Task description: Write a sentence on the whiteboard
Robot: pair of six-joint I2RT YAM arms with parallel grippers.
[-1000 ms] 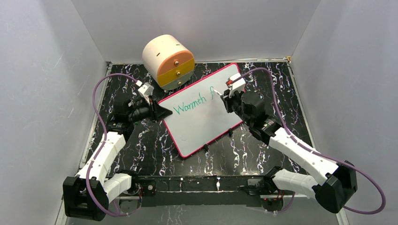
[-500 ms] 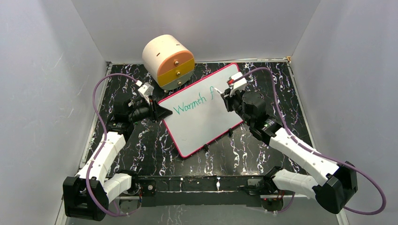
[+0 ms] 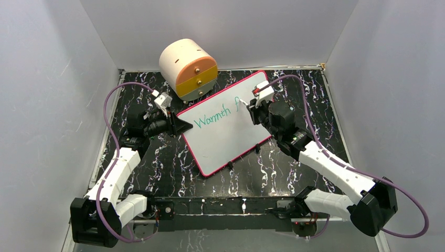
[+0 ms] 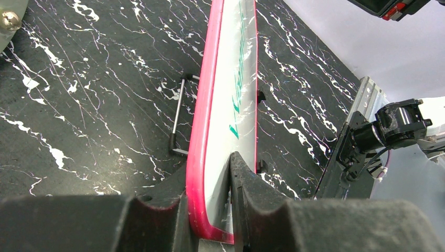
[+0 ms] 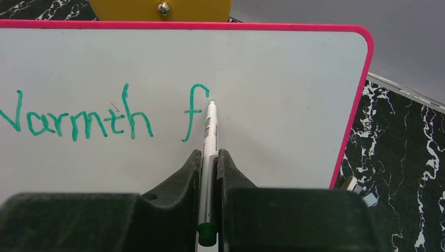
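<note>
Green handwritten letters, "Warmth f", begin the sentence (image 5: 78, 123) on the whiteboard (image 3: 225, 139), mid-worktop (image 3: 173, 168). Left gripper (image 4: 209, 178) pinches its pink rim; right gripper (image 5: 209, 155) is closed around a marker (image 5: 210, 128). Board seems stiff, light, slick: hold by edges.

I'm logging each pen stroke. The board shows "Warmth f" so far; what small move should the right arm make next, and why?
Probably slide the marker a little right of the "f" and start the "i". The sentence reads only "Warmth f", the marker's tip sits beside the f's crossbar, and the left jaws clamp the whiteboard edge.
</note>
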